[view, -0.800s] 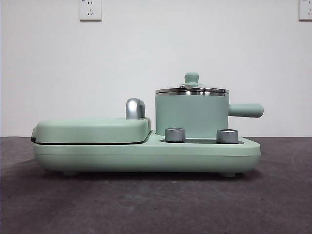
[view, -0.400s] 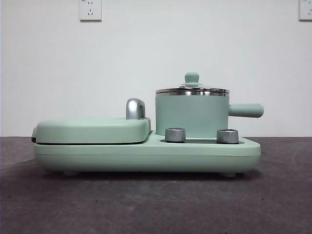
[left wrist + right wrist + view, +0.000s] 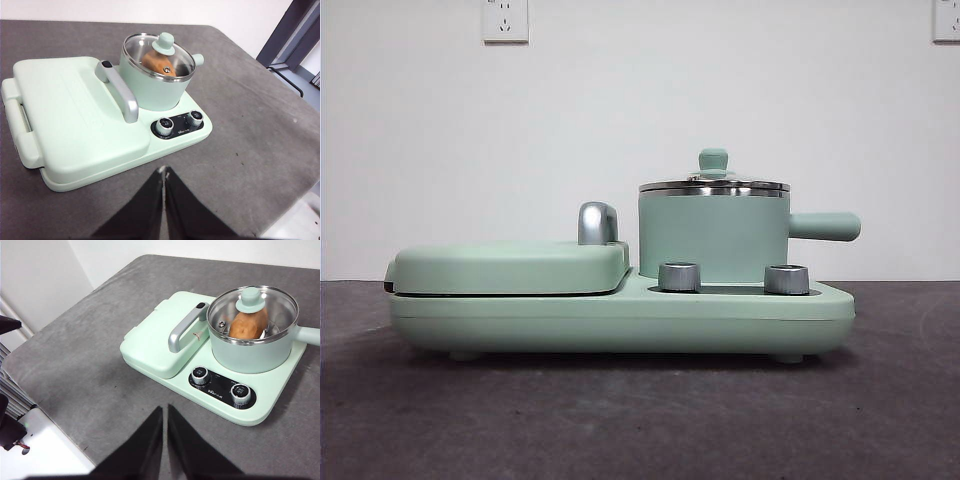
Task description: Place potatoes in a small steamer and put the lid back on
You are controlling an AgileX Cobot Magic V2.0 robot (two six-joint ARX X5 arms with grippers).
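The small steamer [image 3: 713, 238], a mint-green pot with a straight side handle, stands on the right half of a mint-green cooker base [image 3: 620, 318]. The glass lid [image 3: 714, 183] with its green knob rests flat on the pot's steel rim. Through the glass, the wrist views show the brown-orange potato [image 3: 248, 325] [image 3: 157, 62] lying inside the pot. My left gripper [image 3: 164, 172] hangs shut above the table, well short of the cooker's knob side. My right gripper [image 3: 165, 410] is also shut, held high and back from the cooker. Neither holds anything.
A flat mint-green grill cover [image 3: 510, 266] with a chrome handle [image 3: 597, 222] fills the cooker's left half. Two steel knobs [image 3: 679, 276] [image 3: 786, 279] sit on the front panel. The dark grey table ends close by in both wrist views.
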